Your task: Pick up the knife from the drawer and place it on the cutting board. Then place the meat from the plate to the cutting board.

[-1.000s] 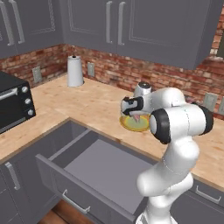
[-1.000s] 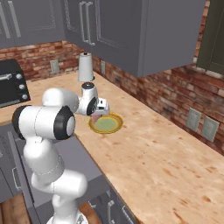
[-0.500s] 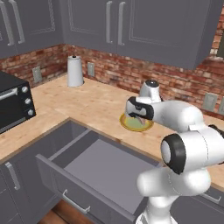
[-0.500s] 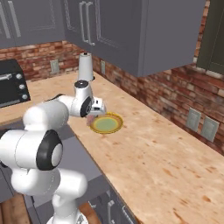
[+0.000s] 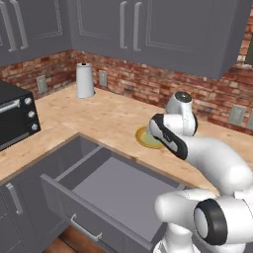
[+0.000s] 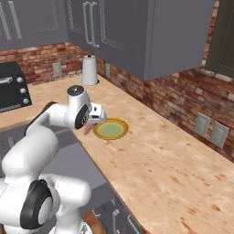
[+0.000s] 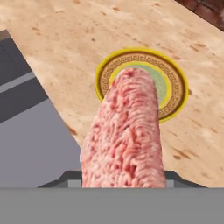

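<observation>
Clearly, in the left base view the arm is reaching over the counter toward the plate (image 5: 145, 139), which is sitting at about 1 o'clock from the open drawer (image 5: 113, 188); no knife or cutting board is showing anywhere.

From the right base view, the gripper (image 6: 89, 126) is hanging just beside the plate's (image 6: 110, 129) 9 o'clock edge, with a pink sliver of the meat (image 6: 87, 131) dangling below it.

Through the hand view, the meat (image 7: 124, 135) is hanging between the fingers, held above the plate (image 7: 176, 83). Its long free end is looking floppy, so I judge a fast swing risks it slipping out and falling onto the counter or into the drawer (image 7: 30, 131) nearby at 9 o'clock.
</observation>
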You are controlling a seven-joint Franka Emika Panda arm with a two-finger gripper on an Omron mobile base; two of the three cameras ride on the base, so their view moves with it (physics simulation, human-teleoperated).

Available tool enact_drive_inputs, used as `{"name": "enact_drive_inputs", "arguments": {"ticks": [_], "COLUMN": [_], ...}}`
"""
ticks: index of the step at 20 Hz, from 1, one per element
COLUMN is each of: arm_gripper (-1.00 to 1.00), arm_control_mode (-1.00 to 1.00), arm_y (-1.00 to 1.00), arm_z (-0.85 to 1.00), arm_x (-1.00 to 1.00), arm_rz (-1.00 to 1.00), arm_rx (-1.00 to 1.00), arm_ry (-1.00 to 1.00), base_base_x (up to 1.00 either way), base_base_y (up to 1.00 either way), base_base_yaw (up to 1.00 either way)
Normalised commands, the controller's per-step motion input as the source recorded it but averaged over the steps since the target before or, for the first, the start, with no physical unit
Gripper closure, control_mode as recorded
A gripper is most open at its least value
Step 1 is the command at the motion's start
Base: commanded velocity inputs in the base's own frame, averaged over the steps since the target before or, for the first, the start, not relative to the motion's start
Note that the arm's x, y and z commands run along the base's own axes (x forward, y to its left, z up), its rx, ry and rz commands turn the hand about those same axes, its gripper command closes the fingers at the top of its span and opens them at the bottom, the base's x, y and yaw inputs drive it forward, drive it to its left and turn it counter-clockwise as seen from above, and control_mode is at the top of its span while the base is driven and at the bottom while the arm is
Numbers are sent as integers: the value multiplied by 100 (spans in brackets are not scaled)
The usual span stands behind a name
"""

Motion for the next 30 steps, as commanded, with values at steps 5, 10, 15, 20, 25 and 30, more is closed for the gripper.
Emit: {"name": "enact_drive_inputs", "arguments": {"ticks": [5, 10, 15, 20, 25, 30], "arm_gripper": [100, 100, 100, 100, 100, 100], "arm_control_mode": [-100, -100, -100, -100, -100, -100], "arm_y": [0, 0, 0, 0, 2, 0], "arm_z": [34, 58, 47, 64, 67, 52], "arm_x": [-80, -78, -89, -66, -59, -68], "arm_rz": [0, 0, 0, 0, 1, 0], "arm_rx": [0, 0, 0, 0, 0, 0], "arm_ry": [-7, -2, 0, -13, -20, -23], "base_base_x": [0, 0, 0, 0, 0, 0], "base_base_y": [0, 0, 0, 0, 0, 0], "base_base_yaw": [0, 0, 0, 0, 0, 0]}}
